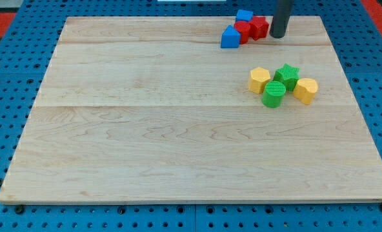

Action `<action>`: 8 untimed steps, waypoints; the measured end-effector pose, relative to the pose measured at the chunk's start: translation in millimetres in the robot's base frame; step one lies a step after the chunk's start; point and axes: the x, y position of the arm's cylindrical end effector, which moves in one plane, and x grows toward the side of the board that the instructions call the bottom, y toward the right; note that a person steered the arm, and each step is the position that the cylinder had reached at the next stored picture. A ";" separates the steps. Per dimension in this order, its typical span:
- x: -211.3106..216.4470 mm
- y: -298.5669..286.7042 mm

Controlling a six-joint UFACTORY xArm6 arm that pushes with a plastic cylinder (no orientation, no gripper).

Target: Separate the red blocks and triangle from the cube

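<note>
Near the view's top, right of centre, a blue cube [244, 15] sits at the board's top edge. Two red blocks touch it from below: a round one [243, 29] and a star-like one [259, 27] to its right. A blue triangle [230, 38] lies against the round red block's lower left. My tip [278, 35] stands just right of the star-like red block, very close to it or touching it.
A second cluster lies lower right: a yellow block [259, 80], a green star [286, 75], a green cylinder [273, 94] and a yellow block [305, 90]. The wooden board [146, 129] rests on a blue pegboard; its top edge is beside the cube.
</note>
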 end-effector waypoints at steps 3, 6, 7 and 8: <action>4.0 -128.4; 39.8 -121.5; 61.9 -159.4; 68.1 -204.6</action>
